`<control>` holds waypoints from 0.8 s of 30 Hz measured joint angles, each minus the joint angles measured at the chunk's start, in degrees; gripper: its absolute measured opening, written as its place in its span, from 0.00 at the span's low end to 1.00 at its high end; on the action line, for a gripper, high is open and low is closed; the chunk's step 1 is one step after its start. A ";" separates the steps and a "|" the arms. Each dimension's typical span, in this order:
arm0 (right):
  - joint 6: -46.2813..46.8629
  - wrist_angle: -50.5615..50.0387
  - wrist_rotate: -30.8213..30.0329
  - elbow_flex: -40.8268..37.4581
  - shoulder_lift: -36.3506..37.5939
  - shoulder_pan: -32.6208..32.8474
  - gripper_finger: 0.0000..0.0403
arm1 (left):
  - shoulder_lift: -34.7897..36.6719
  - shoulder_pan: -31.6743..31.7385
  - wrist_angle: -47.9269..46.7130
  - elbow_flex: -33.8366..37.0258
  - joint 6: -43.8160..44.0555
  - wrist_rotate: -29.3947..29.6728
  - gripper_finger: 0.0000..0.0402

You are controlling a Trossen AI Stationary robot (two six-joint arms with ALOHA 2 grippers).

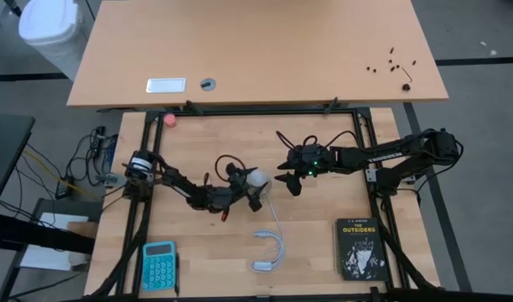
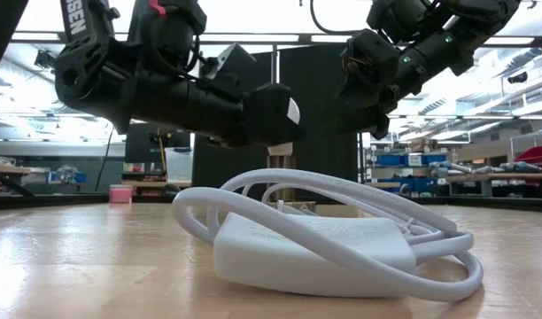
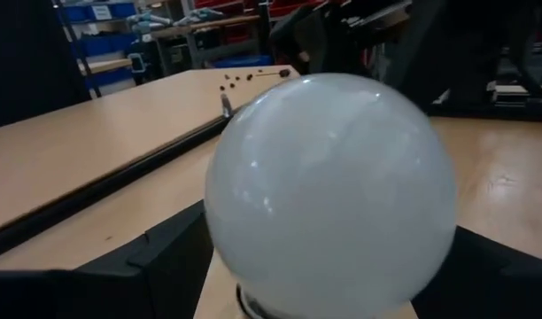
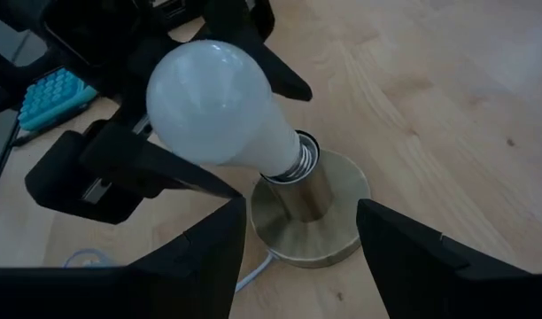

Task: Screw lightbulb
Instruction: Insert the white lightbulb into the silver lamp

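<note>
The white lightbulb [image 4: 220,105] stands tilted, its grey screw base [image 4: 299,159] in the collar of a round brass socket disc [image 4: 311,221] on the table. The bulb also shows in the high view [image 1: 256,178] and fills the left wrist view [image 3: 331,195]. My left gripper [image 1: 244,191] comes from the table's left and is shut on the globe. My right gripper [image 1: 288,183] is open just right of the bulb; its fingers [image 4: 413,257] stand on either side of the disc, apart from it. The disc's white cord [image 1: 273,239] runs toward the near edge. My left gripper holds the bulb's frosted globe [image 4: 178,133] between its two fingers [image 4: 129,168], one on each side of the widest part. The fingers come nearly level from the table's left. The bulb leans, and its screw base sits in the socket collar.
A coiled white cord with its adapter [image 1: 263,266] lies near the front edge and fills the low view's foreground [image 2: 315,252]. A teal calculator [image 1: 159,264] lies front left and a black book [image 1: 360,247] front right. A pink cylinder stands at the back left.
</note>
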State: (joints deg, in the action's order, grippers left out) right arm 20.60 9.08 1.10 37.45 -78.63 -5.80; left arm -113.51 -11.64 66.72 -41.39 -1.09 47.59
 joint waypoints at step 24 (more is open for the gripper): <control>-1.18 0.09 0.00 0.00 0.00 0.00 0.56 | 0.00 -3.61 -5.31 0.59 6.46 6.47 0.79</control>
State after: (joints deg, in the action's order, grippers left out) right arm 19.42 9.17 1.10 37.45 -78.63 -5.80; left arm -113.51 -15.25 61.40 -40.80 5.37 54.05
